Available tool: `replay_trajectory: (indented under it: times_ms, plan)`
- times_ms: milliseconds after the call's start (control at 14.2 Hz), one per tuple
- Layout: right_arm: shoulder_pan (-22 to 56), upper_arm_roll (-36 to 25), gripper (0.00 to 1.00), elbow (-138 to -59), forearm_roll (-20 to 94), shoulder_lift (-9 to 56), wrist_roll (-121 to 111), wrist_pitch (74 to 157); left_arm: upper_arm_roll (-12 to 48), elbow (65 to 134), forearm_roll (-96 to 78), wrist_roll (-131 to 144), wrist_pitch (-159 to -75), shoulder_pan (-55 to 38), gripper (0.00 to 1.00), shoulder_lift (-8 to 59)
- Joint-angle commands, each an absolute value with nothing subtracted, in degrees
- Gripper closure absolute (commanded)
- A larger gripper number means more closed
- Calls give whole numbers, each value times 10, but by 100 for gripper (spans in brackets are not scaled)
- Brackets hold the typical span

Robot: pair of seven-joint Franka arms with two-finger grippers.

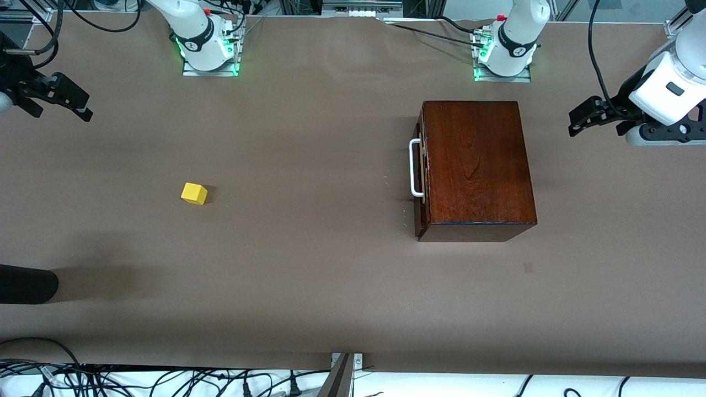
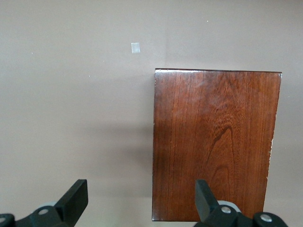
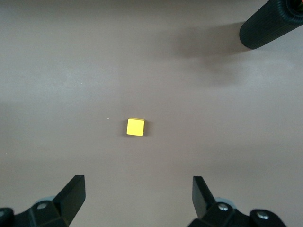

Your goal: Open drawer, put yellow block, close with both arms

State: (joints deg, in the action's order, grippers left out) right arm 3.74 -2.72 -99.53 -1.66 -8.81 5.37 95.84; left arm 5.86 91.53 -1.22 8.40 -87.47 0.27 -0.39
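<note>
Glossy grained wooden box (image 1: 477, 165), drawer apparently shut; matte yellow block (image 1: 194, 193); both tools (image 2: 142, 201) (image 3: 137, 198) spread apart.

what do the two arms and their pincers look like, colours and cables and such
Both arms are white and jointed, with black bands, red buttons and green-lit bases; black cables trail from them. The left pincer and right pincer are black with two wedge-shaped fingers; silver screw heads show at the finger roots. The left wrist carries a white block.

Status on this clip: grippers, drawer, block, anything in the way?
Left gripper and right gripper both up, open, empty. Drawer shut in wooden box. Yellow block alone on table, toward right arm's end. Nothing blocking.
</note>
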Motion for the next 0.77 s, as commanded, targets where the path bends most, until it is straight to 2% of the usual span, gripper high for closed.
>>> replay_trajectory:
  times_ms: [0, 141, 703]
  plan:
    - [34, -26, 0, -992, -24, -95, 54, 953, 66, 937, -11, 77, -880, 5, 0, -25]
    - [33, -27, 0, -992, -24, -95, 54, 954, 66, 907, -10, 77, -875, 4, 0, -8]
    - [33, -31, 0, -994, -26, -94, 54, 954, 66, 909, -12, 83, -874, 5, 0, -6]
